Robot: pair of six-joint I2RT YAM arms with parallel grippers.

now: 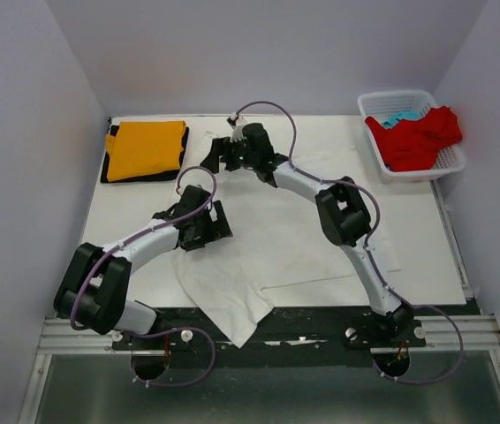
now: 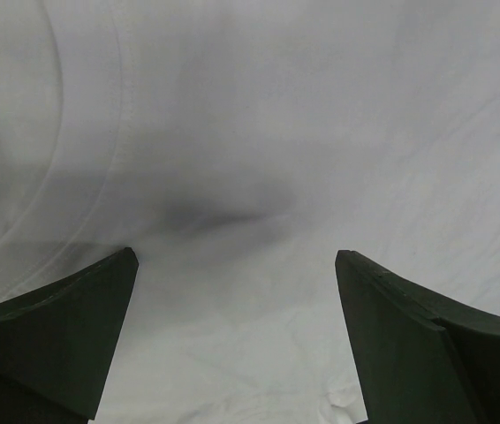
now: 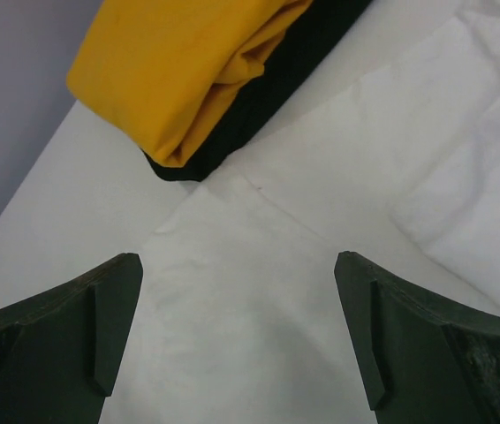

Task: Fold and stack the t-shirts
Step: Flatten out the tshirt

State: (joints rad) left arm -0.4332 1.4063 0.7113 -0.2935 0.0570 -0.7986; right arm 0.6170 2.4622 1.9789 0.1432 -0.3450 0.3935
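A large white t-shirt (image 1: 276, 252) lies spread across the white table, one part hanging over the near edge. A folded orange t-shirt (image 1: 147, 150) lies on a folded black t-shirt (image 1: 106, 166) at the far left. A red t-shirt (image 1: 418, 137) and a light blue one (image 1: 400, 117) sit in the basket. My left gripper (image 1: 213, 230) is open just above the white cloth (image 2: 250, 132), its jaws (image 2: 237, 256) empty. My right gripper (image 1: 217, 155) is open and empty (image 3: 237, 258) above a far-left corner of the white shirt (image 3: 232, 300), close to the orange (image 3: 179, 62) and black (image 3: 268, 97) stack.
A white lattice basket (image 1: 397, 94) stands at the far right corner. Grey walls enclose the table on the left, back and right. The arm bases sit on a metal rail (image 1: 268, 334) at the near edge.
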